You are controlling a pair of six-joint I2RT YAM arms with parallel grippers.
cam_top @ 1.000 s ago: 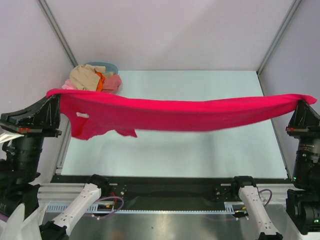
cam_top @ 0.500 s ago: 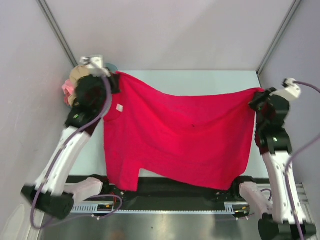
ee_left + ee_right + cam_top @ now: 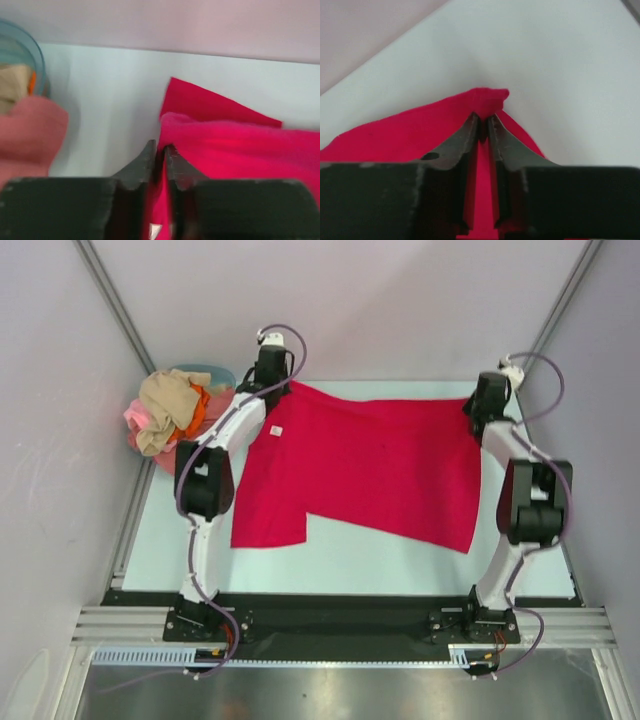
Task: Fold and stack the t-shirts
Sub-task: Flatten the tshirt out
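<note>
The red t-shirt (image 3: pixel 370 465) is spread out, its far edge still held above the table (image 3: pixel 350 560), toward the far side, not folded yet. The left gripper (image 3: pixel 159 150) and right gripper (image 3: pixel 483 120) pinch its far corners, jaws nearly together. The other t-shirts (image 3: pixel 165 405) sit heaped at the far left. All the folding is left to do.

A pale, blue-white table (image 3: pixel 350 550) fills the booth floor, enclosed by plain lilac-grey walls (image 3: pixel 330 300) with slanted metal struts (image 3: pixel 112 300) in the far corners. At the far left corner stands a light-blue round tub (image 3: pixel 216 371), seemingly just at the table's edge. A black strip (image 3: pixel 340 608) and brushed steel shelf (image 3: pixel 330 690) run along the near side
</note>
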